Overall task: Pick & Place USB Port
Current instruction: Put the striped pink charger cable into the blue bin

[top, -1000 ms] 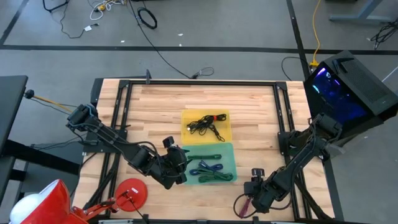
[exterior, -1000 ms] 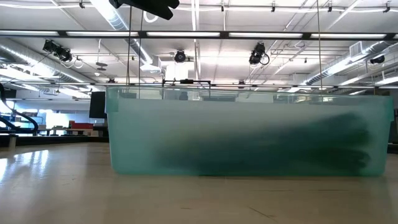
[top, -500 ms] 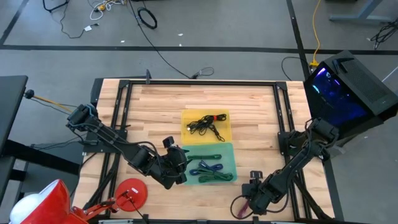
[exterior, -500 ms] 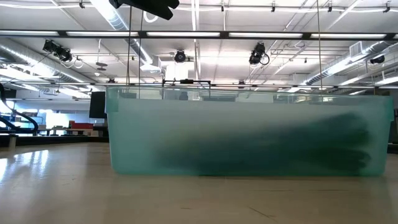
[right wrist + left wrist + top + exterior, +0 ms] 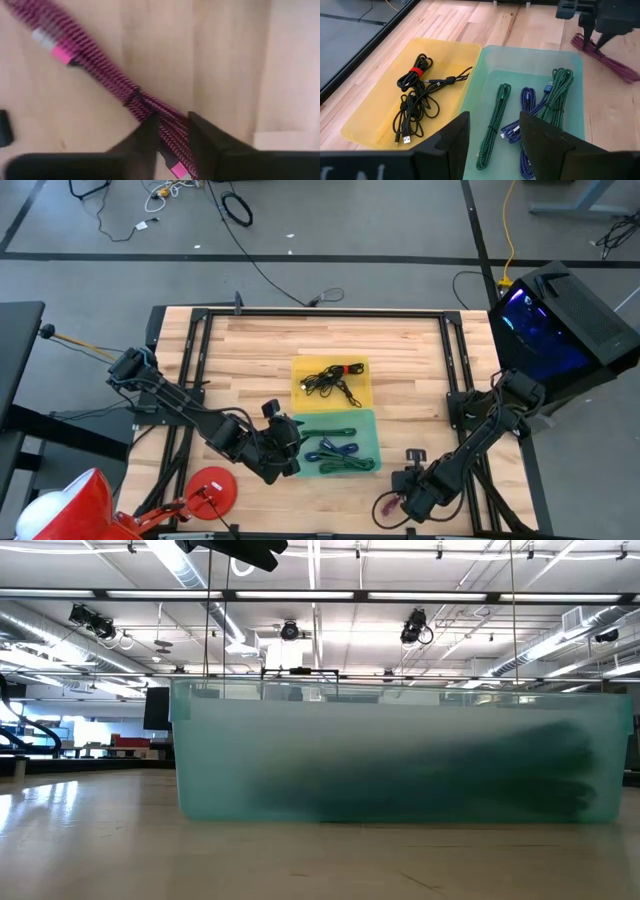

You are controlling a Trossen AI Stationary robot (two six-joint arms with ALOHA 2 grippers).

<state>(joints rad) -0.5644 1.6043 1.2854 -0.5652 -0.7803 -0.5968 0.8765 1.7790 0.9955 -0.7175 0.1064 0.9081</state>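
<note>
Right gripper (image 5: 170,131) fingers closing on pink braided cable (image 5: 100,70), its long axis crossing diagonally between fingers. Left gripper (image 5: 492,135) fingers released, waiting over green bin (image 5: 530,60).

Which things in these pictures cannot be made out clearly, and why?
- Low view: the green bin has a cloudy wall, so the cables inside are only a dark smear.
- Right wrist view: the pink cable is blurred and cut off by the edges.
- High view: plugs on the black cable are too small.
</note>
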